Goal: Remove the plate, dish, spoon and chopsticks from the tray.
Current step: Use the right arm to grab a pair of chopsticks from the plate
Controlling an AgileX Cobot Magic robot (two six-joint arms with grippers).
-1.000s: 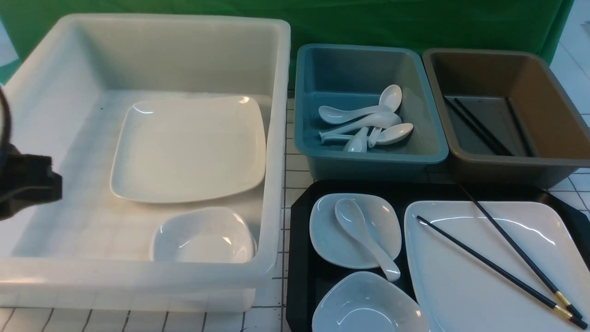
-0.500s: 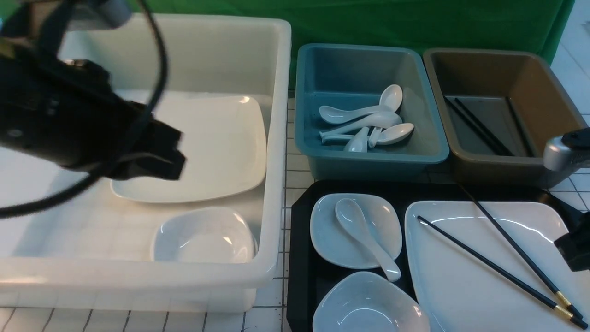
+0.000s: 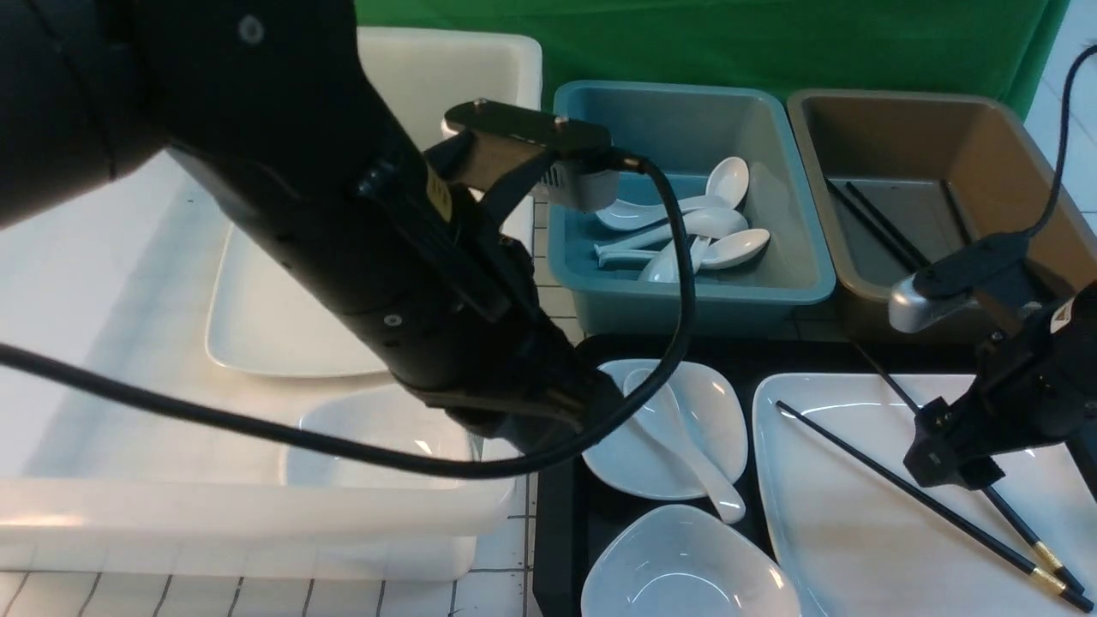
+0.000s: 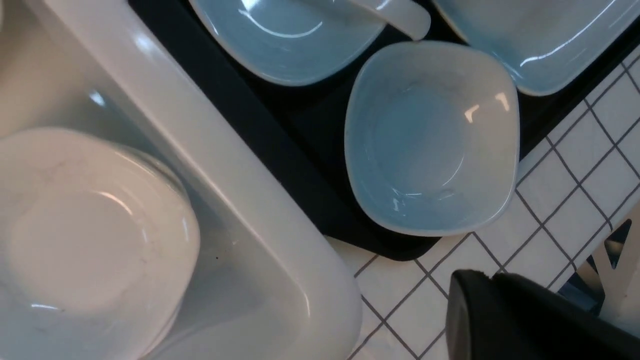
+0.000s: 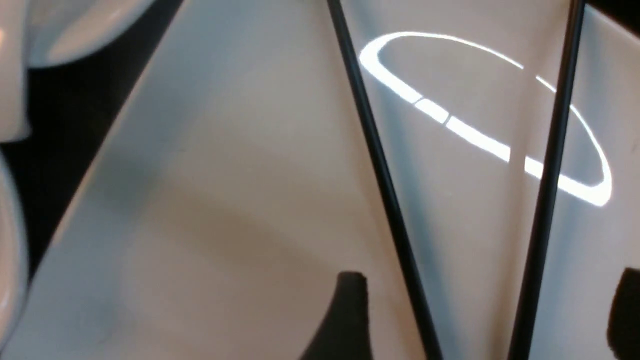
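Black chopsticks [image 3: 857, 457] are lying across the plate [image 3: 840, 548] on the tray [image 3: 557, 531], framed by the wide-spread jaws of the right gripper [image 3: 947, 467], which is apparently lining up a pinch. The left gripper [image 4: 475, 287], closed and empty, is hovering by the tray's left edge.

The plate [image 3: 857, 531], the spoon [image 3: 686, 450] and the small dishes [image 3: 677, 574] look like smooth, glossy white ceramic that mirrors the lamps. The chopsticks [image 3: 857, 457] are smooth and black, and the tray [image 3: 557, 531] is black plastic with a dull sheen. The white bin [image 3: 257, 506], teal bin [image 3: 686, 296] and brown bin [image 3: 994, 154] are smooth, softly shiny plastic, and the green backdrop [image 3: 771, 43] is matt cloth.
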